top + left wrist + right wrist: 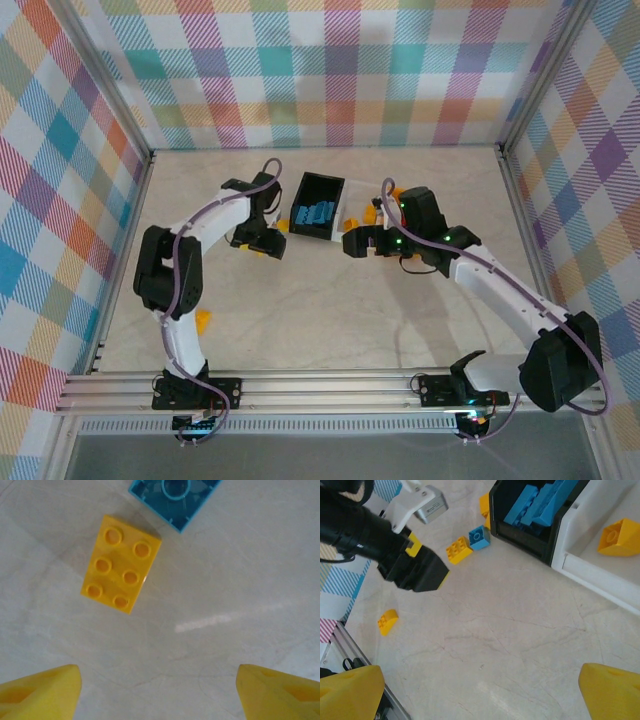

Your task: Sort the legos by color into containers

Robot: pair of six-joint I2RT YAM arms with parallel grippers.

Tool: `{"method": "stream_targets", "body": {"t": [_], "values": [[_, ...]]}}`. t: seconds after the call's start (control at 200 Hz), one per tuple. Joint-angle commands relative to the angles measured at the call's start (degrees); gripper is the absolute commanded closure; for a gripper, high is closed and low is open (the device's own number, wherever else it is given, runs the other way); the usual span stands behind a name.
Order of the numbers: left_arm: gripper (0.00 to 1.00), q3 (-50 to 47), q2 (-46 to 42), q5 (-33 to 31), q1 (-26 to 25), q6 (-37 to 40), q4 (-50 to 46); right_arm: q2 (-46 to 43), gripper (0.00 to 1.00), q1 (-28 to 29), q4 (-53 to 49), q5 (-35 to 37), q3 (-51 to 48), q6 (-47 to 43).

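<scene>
Left jaws apart, nothing between, hovering over bare tabletop (225,605). Just ahead: yellow six-stud brick (121,562), studs up, lying flat, skewed. Blue brick (172,500) just beside it, hollow side up. Right jaws wide apart, empty, near white bin (590,572) holding yellow pieces. Black bin (520,535) stocked with blue. Probably light, rigid, slick plastic. Best pinched across long smooth sides, jaws turned to match skew.

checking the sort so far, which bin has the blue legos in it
The black bin, packed with blue bricks; the white bin beside it holds several yellow bricks instead.
</scene>
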Motion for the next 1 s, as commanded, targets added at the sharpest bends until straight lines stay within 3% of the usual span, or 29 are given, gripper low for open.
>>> {"method": "stream_targets", "body": {"t": [0.0, 0.685, 0.88, 0.995], "values": [[0.19, 3.17, 2.66, -0.8, 0.86, 2.17, 0.95, 0.7, 0.0, 0.56, -1.12, 0.1, 2.04, 0.3], [0.23, 5.94, 11.24, 1.84, 3.86, 1.68, 3.59, 4.22, 0.0, 1.13, -3.59, 1.28, 5.92, -0.41], [0.29, 4.4, 12.16, 2.36, 4.08, 1.23, 4.6, 4.16, 0.0, 1.35, -3.74, 1.52, 5.76, 0.12], [0.38, 3.7, 12.26, 2.79, 4.16, 1.03, 5.09, 3.9, 0.01, 1.65, -4.03, 1.9, 5.57, 0.28]]}}
